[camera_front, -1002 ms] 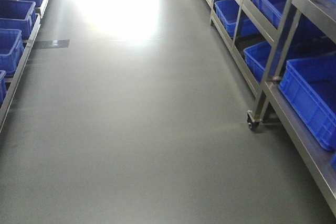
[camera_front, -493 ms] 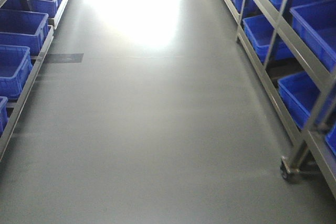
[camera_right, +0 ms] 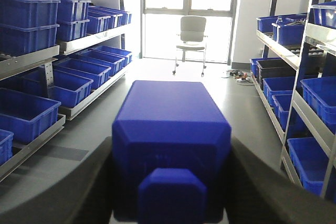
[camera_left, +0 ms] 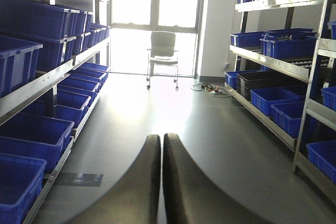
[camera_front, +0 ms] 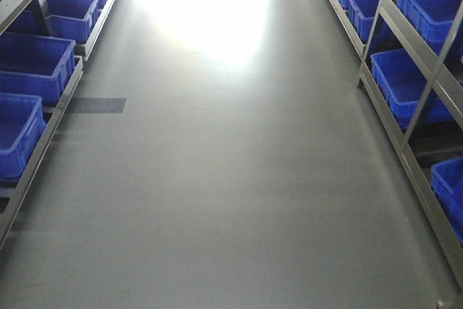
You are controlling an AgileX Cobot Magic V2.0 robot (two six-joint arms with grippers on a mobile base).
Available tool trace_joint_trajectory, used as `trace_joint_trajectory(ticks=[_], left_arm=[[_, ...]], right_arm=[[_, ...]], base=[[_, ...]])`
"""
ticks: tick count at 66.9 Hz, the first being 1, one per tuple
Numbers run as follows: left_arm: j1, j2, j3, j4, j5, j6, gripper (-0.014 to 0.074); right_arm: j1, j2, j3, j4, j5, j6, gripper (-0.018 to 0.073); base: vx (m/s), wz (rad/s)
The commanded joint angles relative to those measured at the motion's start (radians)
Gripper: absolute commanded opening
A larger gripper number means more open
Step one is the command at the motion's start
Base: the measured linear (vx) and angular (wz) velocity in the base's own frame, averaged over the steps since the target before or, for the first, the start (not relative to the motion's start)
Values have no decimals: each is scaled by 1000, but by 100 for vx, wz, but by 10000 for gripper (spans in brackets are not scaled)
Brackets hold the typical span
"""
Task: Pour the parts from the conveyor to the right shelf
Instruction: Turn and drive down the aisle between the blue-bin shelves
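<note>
Front view: bare grey floor [camera_front: 231, 179] of an aisle. Blue crates [camera_front: 32, 63] line the rack on the left, and the right shelf [camera_front: 409, 168] holds more. The dark floor patch [camera_front: 98, 105] sits lower and further right than a second ago. The shelf caster seen then is now out of frame, and the right rack sits nearer the picture's side edge.

Left wrist view: the left gripper [camera_left: 161, 137] has its jaws pressed together with nothing between them. It points down the aisle at an office chair [camera_left: 163, 51] by the window.

Right wrist view: the right gripper [camera_right: 170, 140] has its jaws clamped on a blue bin [camera_right: 170, 124]. The bin is centred between the two dark fingers [camera_right: 262, 182] and fills the gap. Its inside is not visible, so contents cannot be told. Only the wrist views show the grippers, and only this one shows the bin.
</note>
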Motion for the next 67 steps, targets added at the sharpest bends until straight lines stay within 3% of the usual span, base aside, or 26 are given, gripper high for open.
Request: trace_joint_trajectory(ticks=[1, 67], left_arm=[[-1, -9, 27, -9, -79, -7, -6], [-1, -9, 27, -9, -79, -7, -6]], right_arm=[[-4, 11, -25, -11, -77, -10, -4], [-4, 11, -25, -11, -77, -10, -4]], base=[[63, 1], [62, -1]])
